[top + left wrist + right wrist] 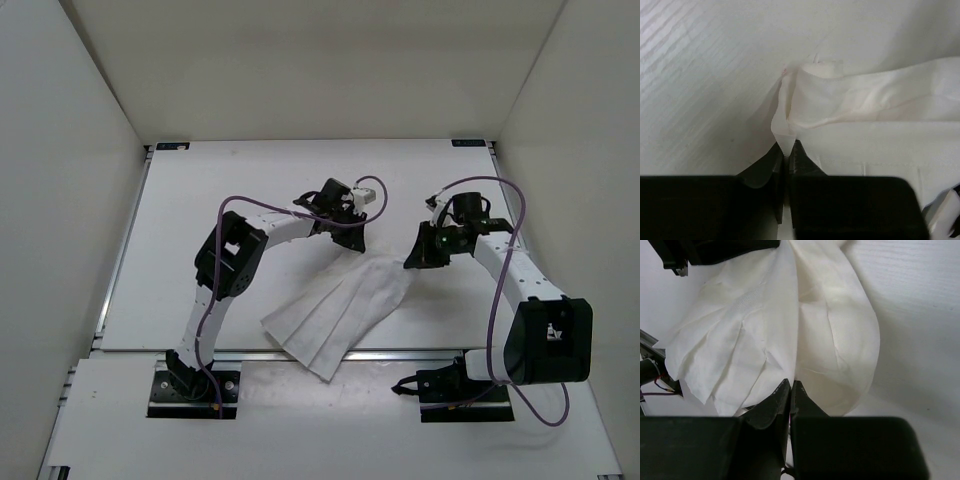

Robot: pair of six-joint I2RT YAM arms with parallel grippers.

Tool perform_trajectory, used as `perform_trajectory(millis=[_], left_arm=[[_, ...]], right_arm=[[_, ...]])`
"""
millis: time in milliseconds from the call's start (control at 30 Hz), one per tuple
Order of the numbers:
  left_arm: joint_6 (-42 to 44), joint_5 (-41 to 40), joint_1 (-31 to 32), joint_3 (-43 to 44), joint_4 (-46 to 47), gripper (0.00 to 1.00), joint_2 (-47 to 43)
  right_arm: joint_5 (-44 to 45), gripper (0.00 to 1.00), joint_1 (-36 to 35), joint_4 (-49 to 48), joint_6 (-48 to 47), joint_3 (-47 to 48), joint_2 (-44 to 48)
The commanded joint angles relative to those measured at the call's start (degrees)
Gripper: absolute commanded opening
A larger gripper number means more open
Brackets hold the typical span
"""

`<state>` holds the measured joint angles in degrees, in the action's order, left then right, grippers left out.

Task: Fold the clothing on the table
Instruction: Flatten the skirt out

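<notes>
A: Presently listed: clothing (340,310), fanned at centre-front of desk (200,190), wide hem over near rail (420,351). Holds?
B: Left fingers (792,156) still closing on one narrow corner; right fingers (795,392) apparently pinched shut on the other. Risk: thin pinch slipping under lift, pleats bunching.

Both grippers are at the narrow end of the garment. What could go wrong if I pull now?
The left gripper is closing on only a small corner of the clothing; it may slip out under tension. The wide hem lies over the near frame edge of the table; dragging could snag it. Fabric is doubled over beside the right gripper, so creases may get folded in.
</notes>
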<state>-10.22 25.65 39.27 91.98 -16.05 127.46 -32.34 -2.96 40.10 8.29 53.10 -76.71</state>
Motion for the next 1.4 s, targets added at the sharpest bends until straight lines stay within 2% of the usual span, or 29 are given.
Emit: perform_trajectory(millis=[0,33,200,300,433,500,567,633,667,733,767,833,867,933,1000,1100,1133,1167,1200,1233,1267,1300,1333,1367], left_arm=[[-1.2,0.4,-0.5,2.7,0.8,0.08,-0.6],[-1.6,0.4,-0.9,3.2,0.3,0.0,-1.0],[0.2,-6.2,-4.2,7.8,-2.9,0.0,-6.7],[3.5,-10.5,-8.2,12.2,-7.9,0.0,-12.0],[5.6,-16.4,-13.9,21.5,-11.3,0.0,-20.0],[6.6,-18.6,-15.4,23.2,-9.8,0.0,-25.4],[7.0,-19.8,-16.5,19.5,-4.4,0.0,-30.6],[8.5,-21.9,-16.2,7.0,2.2,0.03,-39.0],[10.0,-23.1,-15.6,3.9,4.6,0.05,-40.7],[10.2,-25.3,-13.8,-6.0,4.9,0.07,-46.3],[9.6,-25.6,-13.2,-8.6,4.3,0.06,-47.4],[7.2,-23.4,-11.6,-19.9,4.8,0.03,-51.5],[5.8,-23.5,-9.8,-22.4,5.0,0.02,-54.5],[5.0,-23.0,-5.4,-33.1,5.5,0.03,-59.2],[2.3,-20.7,-1.5,-38.6,4.4,0.02,-60.3],[-2.7,-11.6,2.6,-42.3,2.4,0.05,-55.8],[-3.5,-8.4,4.0,-42.4,1.5,0.08,-53.6],[-3.9,-7.6,5.6,-40.7,1.0,0.24,-52.3],[-4.3,-8.2,7.3,-40.0,-0.8,0.46,-50.7],[-3.8,-9.8,7.5,-38.7,-1.4,0.59,-50.2],[-4.8,-11.7,7.5,-38.0,-1.4,0.68,-50.8],[-5.1,-13.2,5.8,-38.1,-0.7,0.81,-51.6],[-5.5,-14.2,2.9,-38.9,0.8,0.88,-53.8],[-5.7,-14.7,1.0,-39.9,2.0,0.95,-55.8]], right_arm=[[-1.5,0.0,1.2,-1.6,-1.6,1.8,1.4],[-1.6,0.0,1.5,-1.5,-1.7,3.1,0.9],[-3.1,0.01,2.7,-1.9,-2.9,11.0,-1.4],[-4.0,0.0,5.4,-1.7,-3.2,21.1,-4.5],[-4.5,0.0,6.8,0.9,-3.6,42.1,-9.3],[-3.4,0.0,6.9,0.6,-3.4,49.5,-10.0],[-3.6,0.0,7.1,-3.5,-2.8,51.7,-8.5],[-2.0,0.0,6.2,-6.3,-4.2,49.0,-6.4],[-1.1,0.0,5.9,-6.8,-5.1,46.1,-5.1],[-0.1,0.0,5.3,-6.8,-5.0,41.0,-4.0],[0.0,0.0,5.2,-6.8,-4.9,37.1,-2.9],[-1.7,0.0,3.7,-7.8,-4.0,29.3,-0.5],[-1.6,0.0,2.2,-9.1,-2.9,23.9,1.5],[-1.1,0.0,-0.1,-10.7,-0.6,15.9,4.1],[-1.8,0.0,-1.5,-13.5,3.4,6.6,8.0],[-4.1,0.05,-2.4,-15.0,5.6,-0.4,11.0],[-4.5,0.1,-2.1,-15.0,5.5,-1.6,11.2],[-4.0,0.13,-2.0,-14.1,5.3,-2.0,10.8],[-4.0,0.16,-2.1,-13.6,5.1,-1.9,11.1],[-3.6,0.24,-2.7,-13.5,4.5,-1.5,10.4],[-3.2,0.3,-3.1,-13.1,4.7,-1.0,9.4],[-3.1,0.36,-4.4,-12.9,5.2,-0.6,9.6],[-2.7,0.46,-6.0,-13.7,5.4,-0.4,8.8],[-2.3,0.5,-6.4,-14.3,5.9,-0.3,8.5]])
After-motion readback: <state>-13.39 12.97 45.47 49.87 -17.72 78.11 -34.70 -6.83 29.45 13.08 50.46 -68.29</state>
